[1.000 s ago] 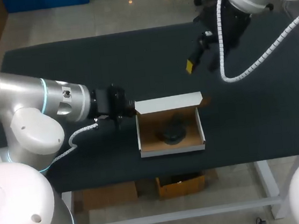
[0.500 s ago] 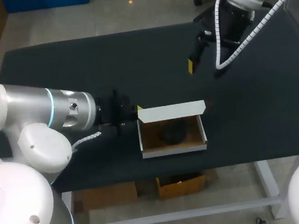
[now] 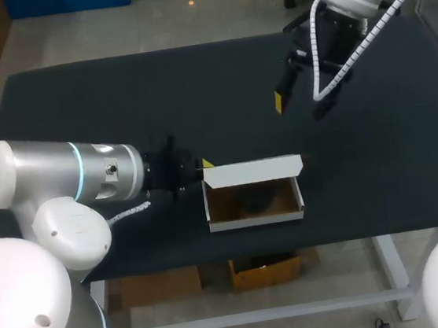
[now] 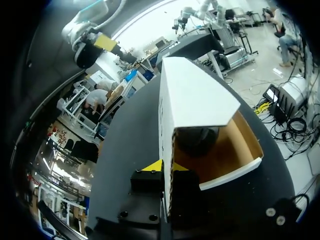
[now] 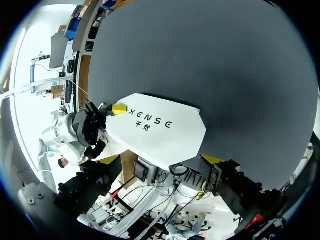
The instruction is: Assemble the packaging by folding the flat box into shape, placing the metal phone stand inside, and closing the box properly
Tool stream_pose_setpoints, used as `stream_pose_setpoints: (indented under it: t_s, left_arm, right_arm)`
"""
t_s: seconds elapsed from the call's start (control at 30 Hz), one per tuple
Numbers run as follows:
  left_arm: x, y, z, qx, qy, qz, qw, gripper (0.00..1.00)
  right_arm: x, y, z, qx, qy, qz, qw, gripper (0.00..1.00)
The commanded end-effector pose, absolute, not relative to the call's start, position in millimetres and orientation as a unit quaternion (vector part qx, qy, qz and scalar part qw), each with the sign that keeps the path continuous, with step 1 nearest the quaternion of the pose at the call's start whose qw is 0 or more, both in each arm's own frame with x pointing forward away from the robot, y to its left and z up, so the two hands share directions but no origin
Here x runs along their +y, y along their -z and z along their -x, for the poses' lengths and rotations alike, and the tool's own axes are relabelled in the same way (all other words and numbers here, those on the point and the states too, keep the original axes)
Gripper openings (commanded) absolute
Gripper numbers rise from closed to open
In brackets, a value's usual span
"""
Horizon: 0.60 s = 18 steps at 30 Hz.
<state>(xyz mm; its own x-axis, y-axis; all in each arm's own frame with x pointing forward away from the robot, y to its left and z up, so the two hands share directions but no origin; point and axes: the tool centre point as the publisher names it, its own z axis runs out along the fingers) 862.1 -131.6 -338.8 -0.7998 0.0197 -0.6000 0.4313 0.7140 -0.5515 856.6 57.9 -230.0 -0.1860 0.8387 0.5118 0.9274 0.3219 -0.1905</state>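
A white cardboard box (image 3: 255, 217) with a brown inside stands near the table's front edge. Its lid (image 3: 252, 172) leans forward over the opening and half covers it. Inside sits the dark phone stand (image 3: 248, 201), also seen under the lid (image 4: 195, 100) as a black phone stand (image 4: 198, 138). My left gripper (image 3: 205, 164) is shut on the lid's left edge, and the left wrist view shows that edge pinched between its yellow fingertips (image 4: 152, 166). My right gripper (image 3: 298, 104) hangs open and empty above the table's back right. In the right wrist view the lid (image 5: 155, 130) lies far ahead of it.
The black table (image 3: 117, 104) spreads wide behind and to both sides of the box. The box stands close to the front edge (image 3: 237, 250). A white cable (image 3: 336, 79) loops down from my right arm.
The lid has swung from upright at the back to leaning forward over the box. My left gripper moved right and toward the front with it. My right gripper drifted slightly.
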Motion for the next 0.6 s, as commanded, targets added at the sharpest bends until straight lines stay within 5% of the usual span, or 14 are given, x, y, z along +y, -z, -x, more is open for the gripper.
stream_pose_setpoints:
  t_s: [0.03,0.6]
  left_arm:
    - [-128.6,346.2,-865.7,0.876,0.363,-0.128,0.291,0.0]
    - [-130.5,345.7,-858.0,0.87,0.341,-0.155,0.32,0.0]
  right_arm:
    - [58.0,228.7,-858.1,-0.766,0.078,0.575,0.275,1.0]
    - [60.3,249.1,-834.0,-0.691,-0.067,0.621,0.365,1.0]
